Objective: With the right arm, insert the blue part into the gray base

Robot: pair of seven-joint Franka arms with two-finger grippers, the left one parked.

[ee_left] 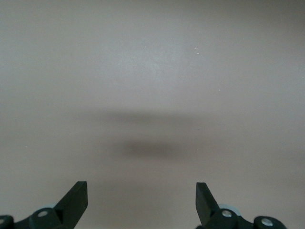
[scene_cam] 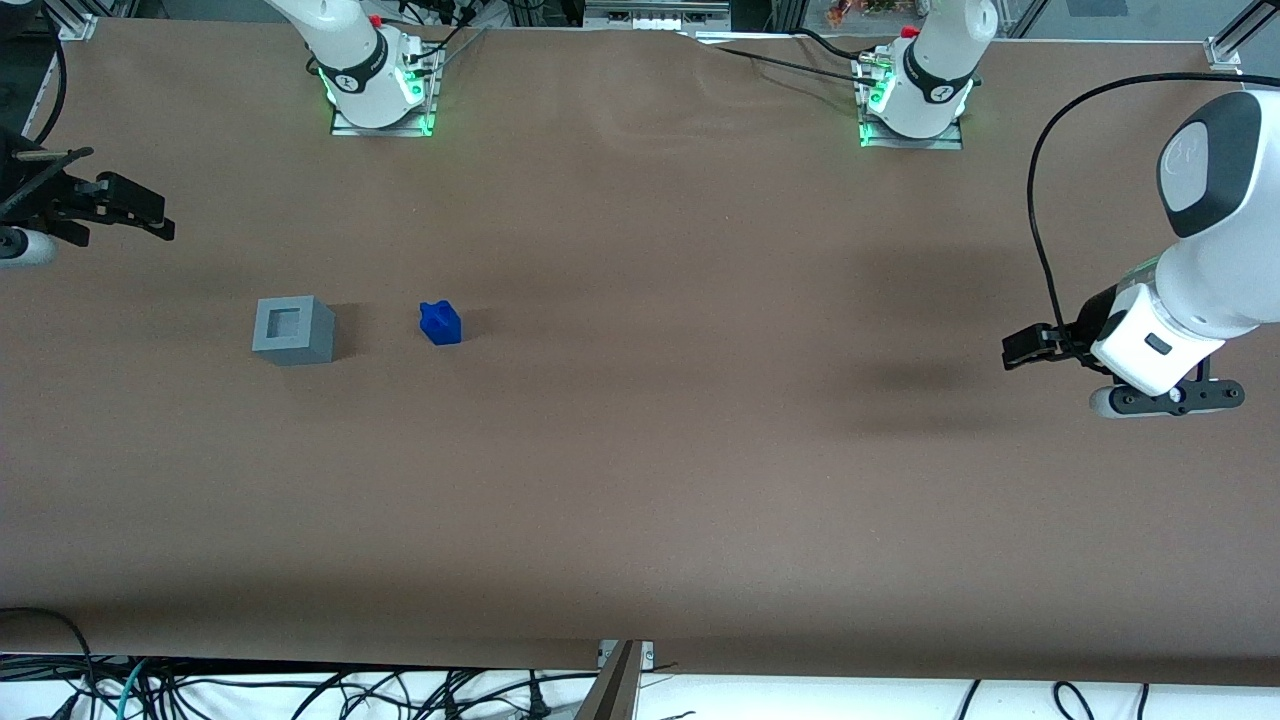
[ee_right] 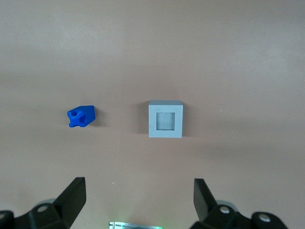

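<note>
Well apart from the wide-open, empty gripper [ee_right: 138, 200] (seemingly raised) sits the blue part [ee_right: 81, 117]; gray base [ee_right: 165, 119] beside it.

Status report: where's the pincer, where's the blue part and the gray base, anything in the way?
Pincer open, empty, high above the table. Blue part on table beside gray base, apart from it, not inserted. Base hollow empty. Nothing between them.
</note>
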